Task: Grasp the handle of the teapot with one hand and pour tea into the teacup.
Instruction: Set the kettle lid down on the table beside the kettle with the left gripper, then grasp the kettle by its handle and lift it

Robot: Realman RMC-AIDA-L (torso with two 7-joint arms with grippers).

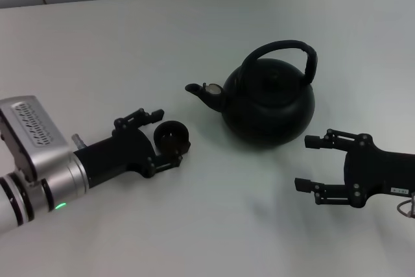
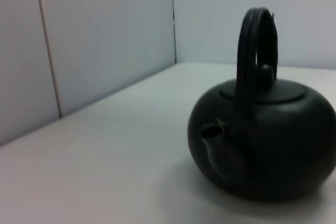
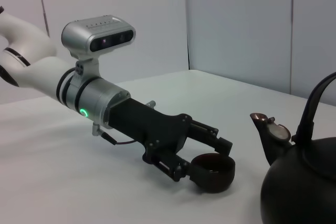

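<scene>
Here, left gripper (image 1: pixel 170 138) low over table (image 1: pixel 117 50), fingers closed around teacup (image 1: pixel 172 135), cup upright, just left of spout (image 1: pixel 202 93). Teapot (image 1: pixel 269 103) mid-table, upright, handle (image 1: pixel 285 51) arched over lid, untouched. Right gripper (image 1: pixel 310 163) beside teapot's right side, near table, fingers spread wide, holding nothing.

Plain white worktop (image 1: pixel 130 37) with a matte surface, pale grey wall panels (image 2: pixel 105 35) behind it, thin dark vertical seams between the panels, two walls meeting in a corner, soft even light, faint shadows
</scene>
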